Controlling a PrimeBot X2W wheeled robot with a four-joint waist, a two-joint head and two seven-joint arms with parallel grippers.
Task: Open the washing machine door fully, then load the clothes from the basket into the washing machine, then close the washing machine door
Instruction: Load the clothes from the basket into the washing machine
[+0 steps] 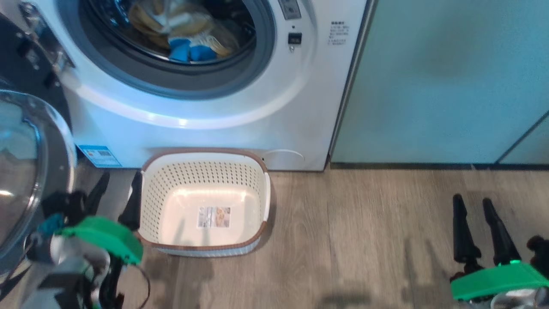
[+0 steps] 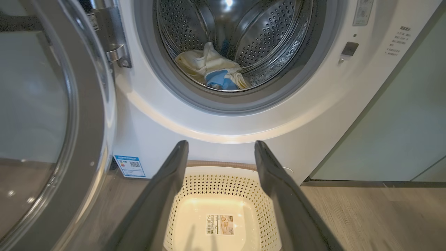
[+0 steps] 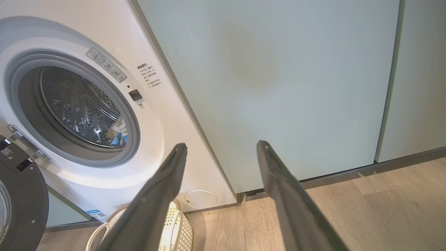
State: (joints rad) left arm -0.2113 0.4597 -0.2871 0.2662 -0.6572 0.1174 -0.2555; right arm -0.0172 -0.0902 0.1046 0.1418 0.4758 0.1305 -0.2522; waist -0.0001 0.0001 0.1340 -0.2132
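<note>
door partly off-frame L, clothes blurry

At twelve o'clock the mouth of the washing machine stands unblocked above the basket. The washing machine door crowds nine o'clock, and the floor lies free toward three.

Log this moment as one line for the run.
clothes: in drum | basket: empty | washing machine door: open | left gripper: fingers apart | right gripper: fingers apart | next: close door

The left arm and right arm sit low, jaws of both spread wide, gripping nothing.
</note>
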